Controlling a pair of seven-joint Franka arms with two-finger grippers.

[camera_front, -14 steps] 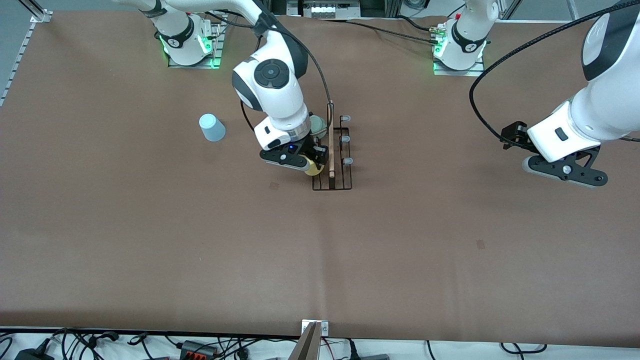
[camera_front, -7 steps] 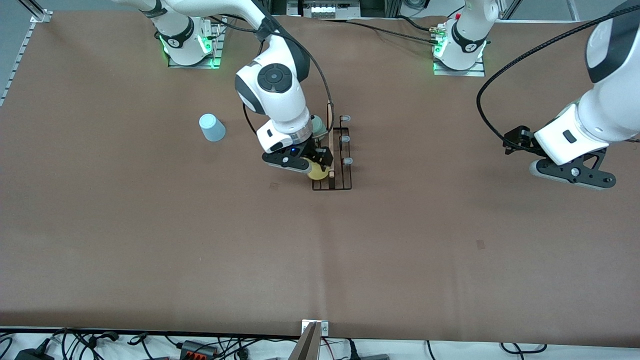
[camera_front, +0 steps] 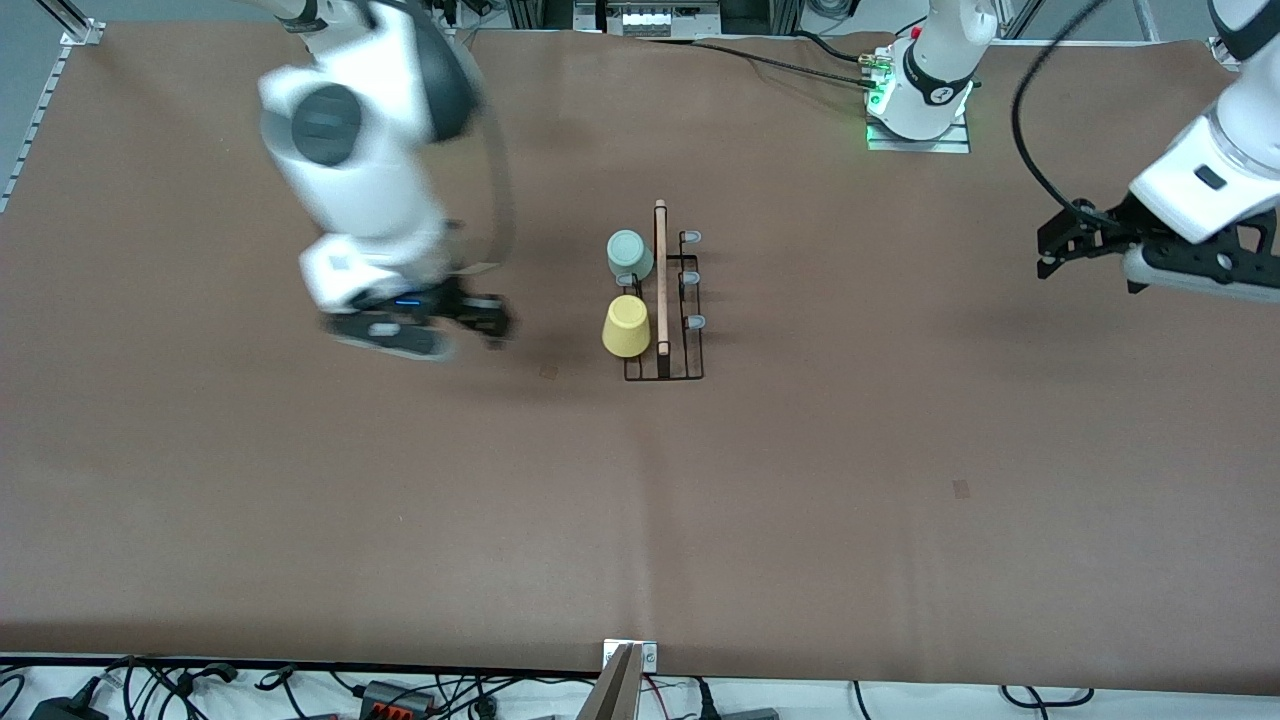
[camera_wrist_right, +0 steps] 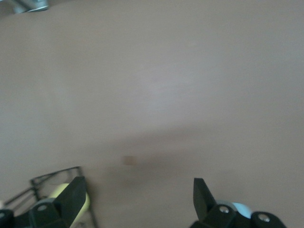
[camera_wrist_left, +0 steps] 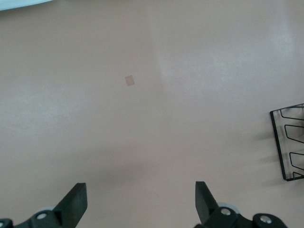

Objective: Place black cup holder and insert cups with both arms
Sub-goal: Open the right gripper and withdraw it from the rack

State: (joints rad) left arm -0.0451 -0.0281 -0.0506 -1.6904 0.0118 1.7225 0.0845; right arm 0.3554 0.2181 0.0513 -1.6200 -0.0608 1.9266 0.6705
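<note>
Rack sits mid-table: thin black wire frame, pale wooden rod handle along the top, grey-tipped pegs showing on the side toward the left arm's end. Two cups upside down on pegs on the side toward the right arm's end — mint cup farther from the front cam, yellow cup nearer, just beside each other. Right gripper over bare table btwn rack and right arm's end, fingers wide apart, holding nothing; blurred. Left gripper over bare table near left arm's end — fingers spread wide, empty.
</note>
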